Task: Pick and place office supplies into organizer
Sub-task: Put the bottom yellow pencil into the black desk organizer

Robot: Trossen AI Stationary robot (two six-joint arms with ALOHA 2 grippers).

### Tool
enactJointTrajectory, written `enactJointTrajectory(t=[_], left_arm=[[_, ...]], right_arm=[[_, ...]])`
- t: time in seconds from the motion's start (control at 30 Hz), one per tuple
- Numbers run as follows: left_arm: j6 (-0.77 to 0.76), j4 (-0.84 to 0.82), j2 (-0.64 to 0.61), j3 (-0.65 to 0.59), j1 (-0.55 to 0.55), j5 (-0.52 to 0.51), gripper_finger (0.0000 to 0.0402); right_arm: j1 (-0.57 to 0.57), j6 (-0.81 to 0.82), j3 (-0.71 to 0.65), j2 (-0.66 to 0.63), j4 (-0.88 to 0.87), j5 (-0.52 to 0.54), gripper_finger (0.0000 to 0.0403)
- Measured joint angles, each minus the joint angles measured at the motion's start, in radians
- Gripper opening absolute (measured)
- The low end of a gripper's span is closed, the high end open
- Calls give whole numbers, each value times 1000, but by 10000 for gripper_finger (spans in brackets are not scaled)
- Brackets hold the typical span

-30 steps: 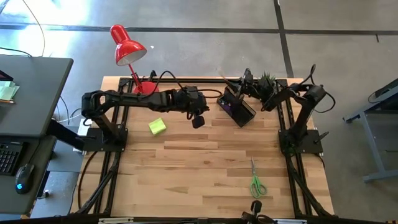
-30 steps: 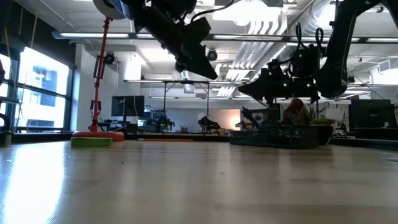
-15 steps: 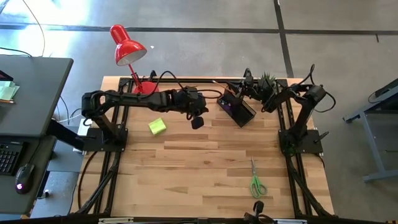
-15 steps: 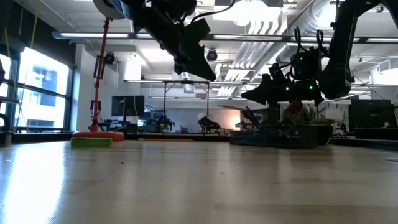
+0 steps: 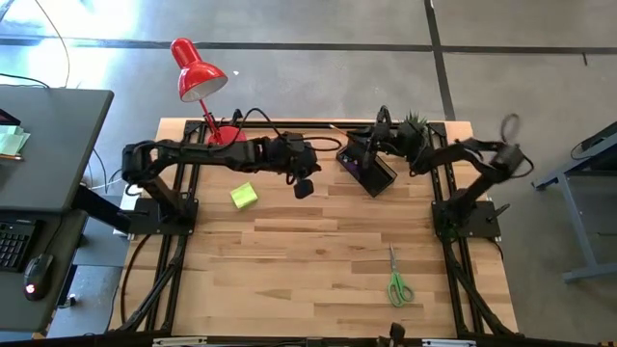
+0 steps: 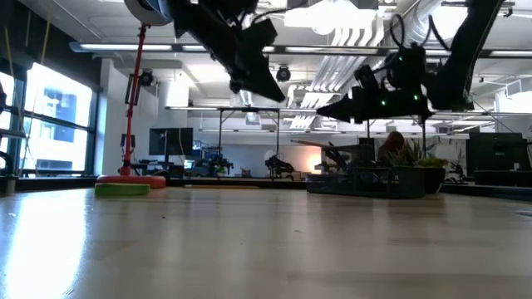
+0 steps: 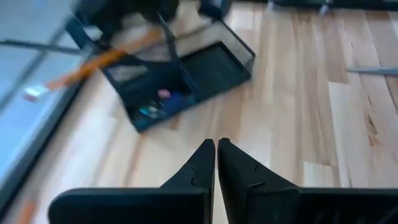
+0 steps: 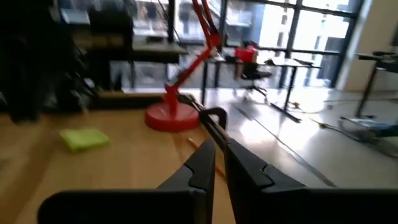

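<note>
The black mesh organizer (image 5: 367, 167) stands on the far part of the table, next to the potted plant (image 5: 415, 120); something purple (image 7: 173, 102) lies inside it. My right gripper (image 8: 219, 152) hovers above the organizer's far side, nearly shut and empty. My left gripper (image 5: 303, 189), shut and empty, hangs in the air left of the organizer. The yellow-green sticky-note block (image 5: 244, 196) lies flat on the table's left part, the green-handled scissors (image 5: 397, 280) toward the near right. An orange pencil (image 7: 102, 61) rests on the organizer, sticking out past its far left corner. My right gripper holds nothing between its two fingers. Nothing sticks out past their tips. The gripper points toward the table's left.
The red desk lamp (image 5: 198, 72) stands at the far left with its base (image 5: 227, 135) on the table. A grey desk (image 5: 39, 145) stands off the table's left edge. The bare wood (image 5: 318, 260) of the middle and near part holds only the scissors.
My right gripper has shifted only a little over the organizer, while its elbow swung out to the right. My left gripper has hardly moved and stays shut.
</note>
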Motion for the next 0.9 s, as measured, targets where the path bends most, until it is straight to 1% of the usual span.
enactJointTrajectory(t=[0.1, 0.17, 0.2, 0.3, 0.33, 0.4, 0.47, 0.53, 0.6, 0.7, 0.77, 0.9], left_arm=[[39, 0, -47, 0, 0, -38, 7], [71, 45, -71, -4, 9, -35, 7], [79, 102, -85, -25, 16, -6, 7], [79, 346, -111, -138, 49, 135, 7], [63, 419, -110, -178, 67, 179, 7], [7, 514, -116, -250, 108, 242, 7], [-51, 612, -120, -293, 150, 290, 7], [-102, 660, -126, -322, 185, 346, 8], [-140, 713, -125, -347, 198, 375, 8], [-171, 809, -125, -384, 194, 372, 8], [-191, 850, -125, -402, 186, 368, 8], [-202, 854, -125, -411, 186, 364, 8]], right_arm=[[52, -128, 70, -109, -309, 145, 50], [73, -167, 138, -161, -526, 230, 69], [78, -169, 186, -175, -627, 255, 78], [75, -176, 340, -192, -945, 275, 105], [75, -188, 399, -189, -1050, 289, 112], [75, -211, 506, -175, -1233, 316, 124], [82, -219, 607, -145, -1368, 344, 130], [85, -223, 692, -103, -1471, 347, 133], [94, -223, 765, -48, -1535, 339, 133], [111, -244, 833, 54, -1609, 351, 133], [124, -257, 866, 117, -1638, 387, 134], [130, -257, 908, 188, -1641, 458, 134]])
